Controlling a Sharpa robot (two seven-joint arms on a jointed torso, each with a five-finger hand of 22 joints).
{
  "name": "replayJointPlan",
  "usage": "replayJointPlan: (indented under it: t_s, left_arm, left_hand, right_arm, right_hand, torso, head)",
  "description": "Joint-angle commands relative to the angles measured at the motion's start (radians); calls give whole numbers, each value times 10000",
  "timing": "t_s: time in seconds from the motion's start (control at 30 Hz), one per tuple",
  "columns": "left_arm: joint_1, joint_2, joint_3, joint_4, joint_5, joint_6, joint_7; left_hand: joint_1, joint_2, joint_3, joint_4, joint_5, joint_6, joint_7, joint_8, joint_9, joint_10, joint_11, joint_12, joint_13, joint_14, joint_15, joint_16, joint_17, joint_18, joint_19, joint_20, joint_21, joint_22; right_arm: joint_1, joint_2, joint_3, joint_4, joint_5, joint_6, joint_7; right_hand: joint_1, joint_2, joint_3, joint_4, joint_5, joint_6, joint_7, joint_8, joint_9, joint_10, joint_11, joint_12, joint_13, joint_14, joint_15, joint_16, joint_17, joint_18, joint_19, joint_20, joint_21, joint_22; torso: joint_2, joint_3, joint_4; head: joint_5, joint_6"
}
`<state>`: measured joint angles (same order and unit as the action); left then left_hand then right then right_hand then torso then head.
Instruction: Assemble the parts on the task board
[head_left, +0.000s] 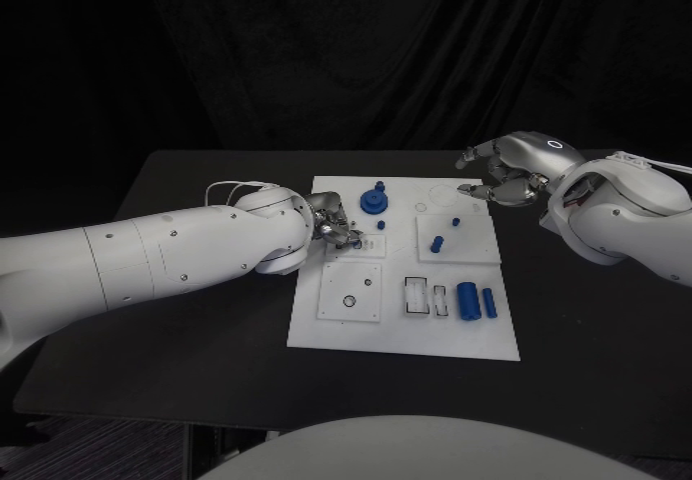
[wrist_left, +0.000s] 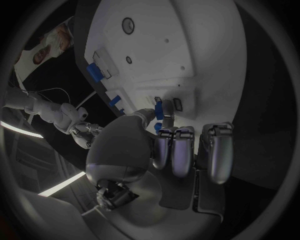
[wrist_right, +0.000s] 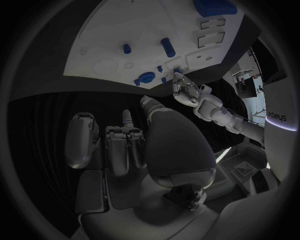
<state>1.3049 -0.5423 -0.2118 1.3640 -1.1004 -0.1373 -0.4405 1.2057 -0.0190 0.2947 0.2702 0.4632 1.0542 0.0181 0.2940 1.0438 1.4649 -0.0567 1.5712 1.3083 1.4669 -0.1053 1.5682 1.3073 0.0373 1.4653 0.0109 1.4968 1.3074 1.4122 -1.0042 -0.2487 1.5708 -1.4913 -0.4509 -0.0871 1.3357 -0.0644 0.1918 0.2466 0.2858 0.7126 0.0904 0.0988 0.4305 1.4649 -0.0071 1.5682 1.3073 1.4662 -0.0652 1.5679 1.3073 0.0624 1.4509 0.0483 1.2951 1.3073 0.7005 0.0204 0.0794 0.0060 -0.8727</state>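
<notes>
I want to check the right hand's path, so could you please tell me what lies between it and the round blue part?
In the head view, bare white task board separates the right hand from the round blue part; only a faint ring marks it.

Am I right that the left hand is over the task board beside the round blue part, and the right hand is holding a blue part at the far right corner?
Not quite. The head view shows the right hand holding nothing, fingers curled. The left hand is indeed over the task board beside the round blue part.

A black table (head_left: 188, 330) is standing in a dark room. A black curtain (head_left: 289, 70) is hanging just behind the table.
</notes>
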Motion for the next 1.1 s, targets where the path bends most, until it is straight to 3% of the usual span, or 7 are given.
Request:
replayJointPlan:
  t_s: [0.03, 0.6, 1.03, 1.1]
  left_arm:
    - [-53, 10, -2, 13, 60, 242, 76]
    - [-99, 0, -2, 70, 60, 358, 157]
    - [-139, 20, -2, 33, 60, 363, 236]
    - [-142, 26, -2, 27, 60, 349, 257]
  left_hand:
    - [15, 72, 72, -17, -67, -20, -17, -35, 16, 1059, 53, -4, 2625, 1039, 78, 26, 2635, -51, 269, 36, -60, 1555]
    - [16, 49, 113, -65, -126, -24, -14, -61, 26, 1059, 59, -4, 2625, 1039, 86, 26, 2635, -45, 252, 45, -79, 1536]
    - [-12, 36, 152, -91, -176, -55, 5, -105, 32, 1059, 73, -4, 2625, 1039, 97, 26, 2635, -42, 241, 55, -92, 1526]
    - [-184, 76, 168, -44, -720, -36, 29, -167, 59, 1059, 101, -4, 2625, 1039, 126, 26, 2635, -41, 234, 85, -104, 1529]
  right_arm:
    - [-25, -12, 6, 11, -25, 69, -188]
    - [-32, -9, 6, 10, -25, 134, -224]
    - [-33, -12, 6, 8, -25, 163, -241]
    - [-33, -6, 6, 7, -25, 170, -243]
  right_hand:
    - [105, 19, 5, -50, -10, 84, -16, -65, -9, 1059, 77, 26, 2635, 1046, 82, 29, 2635, -31, -25, 64, -42, 1855]
    - [125, 24, 15, -69, -10, 99, -13, -67, -19, 1059, 78, 26, 2635, 1046, 83, 29, 2635, -30, -27, 64, -47, 1854]
    - [125, 24, 15, -69, -10, 99, -13, -67, -19, 1059, 78, 26, 2635, 1046, 83, 29, 2635, -30, -27, 64, -47, 1854]
    - [125, 24, 15, -69, -10, 99, -13, -67, -19, 1059, 78, 26, 2635, 1046, 83, 29, 2635, -30, -27, 64, -47, 1854]
  torso:
    - [5, 5, -6]
    - [-3, -10, 20]
    - [4, 6, 17]
    - [3, 7, 15]
  head:
    - [-2, 1]
    - [-13, 1]
    - [-2, 1]
    - [2, 1]
